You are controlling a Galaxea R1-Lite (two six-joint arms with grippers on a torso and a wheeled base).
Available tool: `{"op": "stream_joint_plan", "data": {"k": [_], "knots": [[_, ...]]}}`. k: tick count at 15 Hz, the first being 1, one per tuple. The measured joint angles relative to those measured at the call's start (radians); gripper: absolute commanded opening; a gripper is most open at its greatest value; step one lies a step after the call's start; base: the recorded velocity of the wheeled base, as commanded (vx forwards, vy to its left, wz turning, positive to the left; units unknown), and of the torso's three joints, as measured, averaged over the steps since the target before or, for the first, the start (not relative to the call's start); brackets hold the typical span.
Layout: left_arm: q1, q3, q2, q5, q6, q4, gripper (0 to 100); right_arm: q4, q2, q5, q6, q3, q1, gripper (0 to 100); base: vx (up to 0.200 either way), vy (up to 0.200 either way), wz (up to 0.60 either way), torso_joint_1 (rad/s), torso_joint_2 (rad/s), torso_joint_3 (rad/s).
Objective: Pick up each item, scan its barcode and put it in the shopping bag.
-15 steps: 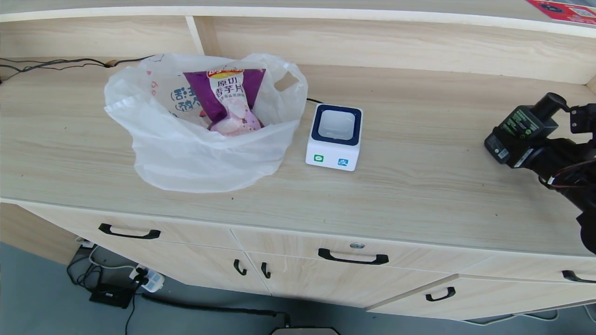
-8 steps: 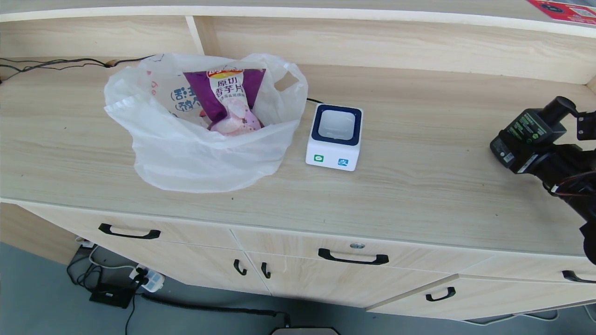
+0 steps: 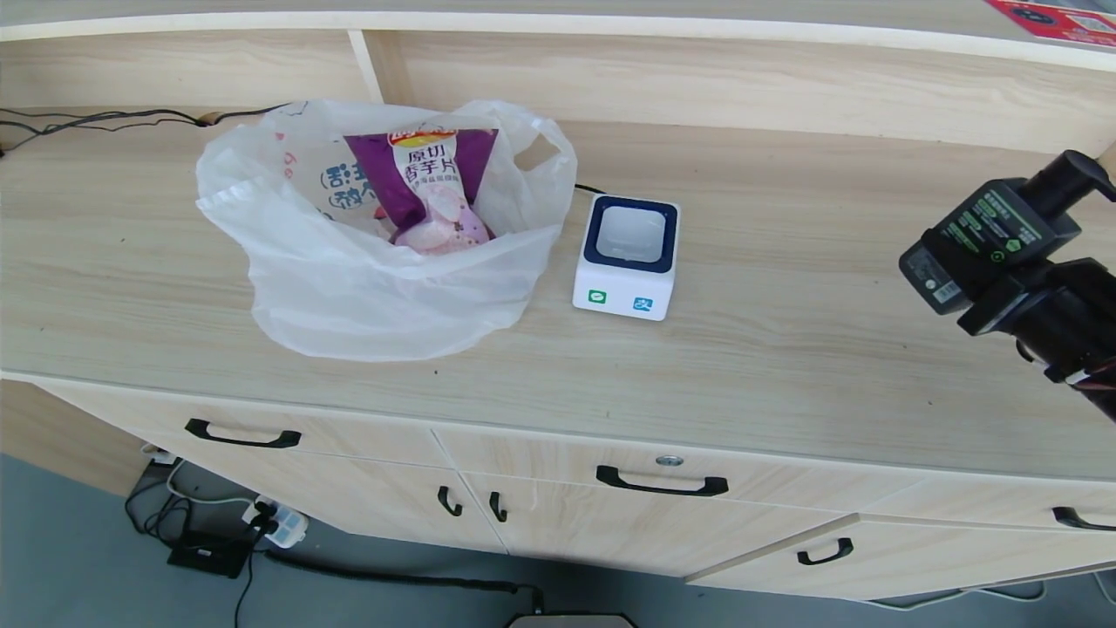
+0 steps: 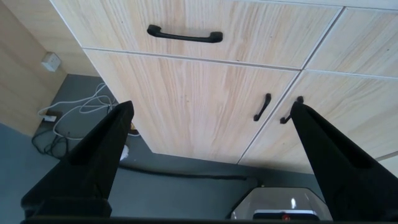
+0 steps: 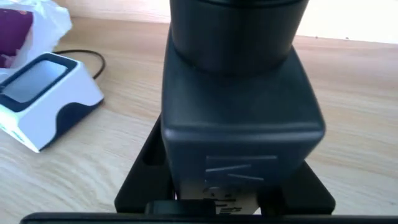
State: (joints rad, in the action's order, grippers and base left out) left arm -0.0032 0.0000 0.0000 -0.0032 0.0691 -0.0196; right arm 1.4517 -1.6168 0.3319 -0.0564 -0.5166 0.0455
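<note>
Black bottle (image 3: 994,235): gripped low on its square body by the right gripper (image 3: 1016,301), over the right end of the wooden counter (image 3: 785,366), cap tilted up and away.
Right gripper: clamped on the bottle, well apart from the scanner (image 3: 626,257).
Scanner: white, on the counter, just beside the shopping bag (image 3: 375,296).
Shopping bag: mouth agape, purple chip packet (image 3: 432,174) inside.
Left gripper (image 4: 211,168): fingers spread wide, holding nothing, facing the drawers (image 4: 199,81).
</note>
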Motion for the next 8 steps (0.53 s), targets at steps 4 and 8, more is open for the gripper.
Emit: {"op": "stream_joint_plan", "data": {"k": [4, 8], "knots": [[0.001, 0.0, 0.0, 0.0, 0.005, 0.0, 100, -0.041, 0.14, -0.064, 0.049, 0.032, -0.139, 0, 0.0, 0.0, 0.0, 0.0, 0.0, 0.0], [0.0, 0.0, 0.0, 0.0, 0.006, 0.0, 100, -0.097, 0.219, -0.075, 0.053, 0.054, -0.159, 0, -0.05, 0.0, 0.0, 0.002, 0.0, 0.001]]}}
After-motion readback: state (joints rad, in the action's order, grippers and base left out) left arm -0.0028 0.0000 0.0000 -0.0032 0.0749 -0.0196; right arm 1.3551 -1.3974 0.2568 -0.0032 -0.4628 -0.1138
